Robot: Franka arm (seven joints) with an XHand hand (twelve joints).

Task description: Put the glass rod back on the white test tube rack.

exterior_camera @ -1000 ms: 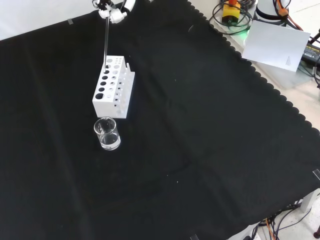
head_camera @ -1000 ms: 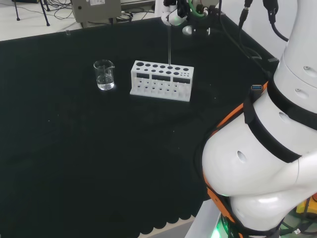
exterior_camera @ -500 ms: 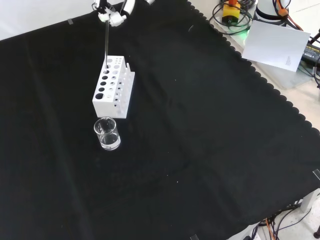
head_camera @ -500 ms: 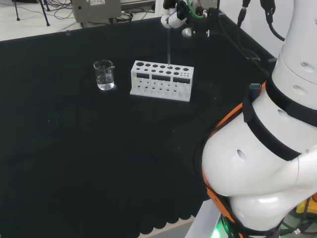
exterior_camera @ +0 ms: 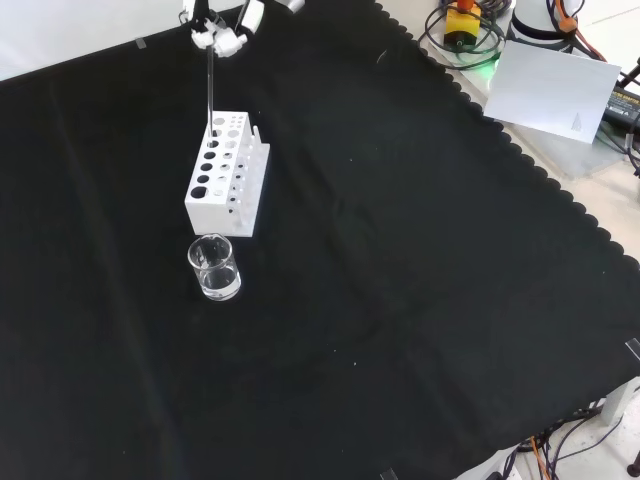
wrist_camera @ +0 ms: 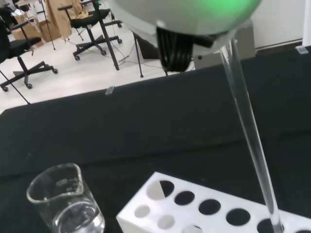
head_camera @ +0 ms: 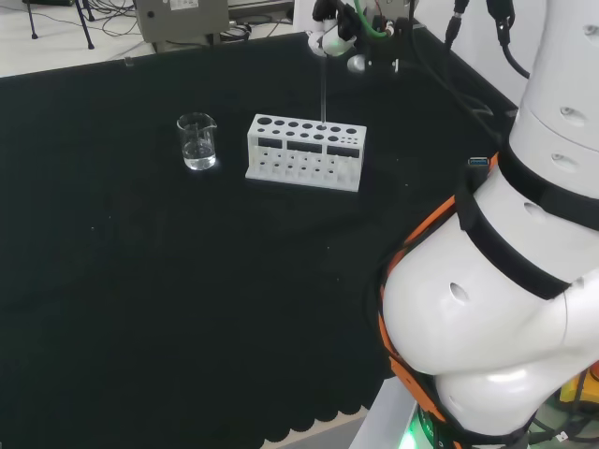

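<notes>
the black and white robot hand (head_camera: pixel 329 25) sits high at the far edge of the black cloth (head_camera: pixel 140 281), its fingers pinched on the top of the thin clear glass rod (head_camera: pixel 323 89). the rod hangs almost upright from them, and its lower tip is at the top of the white plastic test tube rack with rows of round holes (head_camera: pixel 305 152), at a hole in the far row toward the rack's right end in the head view. in the wrist view the tip (wrist_camera: pixel 275 224) meets the rack's top plate at one of the dark holes, but i cannot tell whether it is inside the hole or resting on the rim.

that is the main risk, as i judge it: if the tip sits on the plate between holes, pushing down could skid the rod sideways, tilt it in the fingers or nudge the rack across the cloth. letting go early, with little of the rod in the hole, could let it tip over and fall onto the cloth.

the rack's other holes look empty. the small clear glass beaker (exterior_camera: pixel 214 268) stands just left of the rack in the head view, apart from it, holding a little clear liquid at the bottom.
</notes>
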